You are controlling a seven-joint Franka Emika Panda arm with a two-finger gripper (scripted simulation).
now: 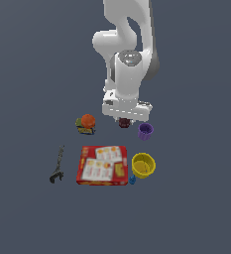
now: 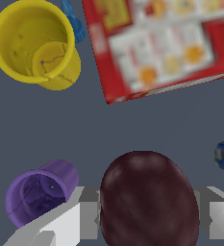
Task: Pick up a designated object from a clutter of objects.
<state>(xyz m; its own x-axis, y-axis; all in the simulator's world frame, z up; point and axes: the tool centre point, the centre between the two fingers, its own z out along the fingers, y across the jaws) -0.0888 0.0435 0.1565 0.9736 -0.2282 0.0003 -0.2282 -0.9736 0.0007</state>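
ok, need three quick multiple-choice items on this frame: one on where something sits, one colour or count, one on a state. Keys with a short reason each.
1. What lies nearest the small blue piece?
A. dark wrench
B. yellow cup
C. orange ball

2. How many cups are in the scene?
A. one
B. two
C. three

3. Where does the gripper stand relative to the small dark maroon round ball?
A. fingers on either side of it
B. far off above the printed box
C. over the wrench

Answers:
1. B: in the exterior view the blue piece sits right by the yellow cup, between it and the flat red printed box.
2. B: only the yellow cup and the purple cup.
3. A: the wrist view shows pale fingers flanking the maroon ball; contact cannot be told.
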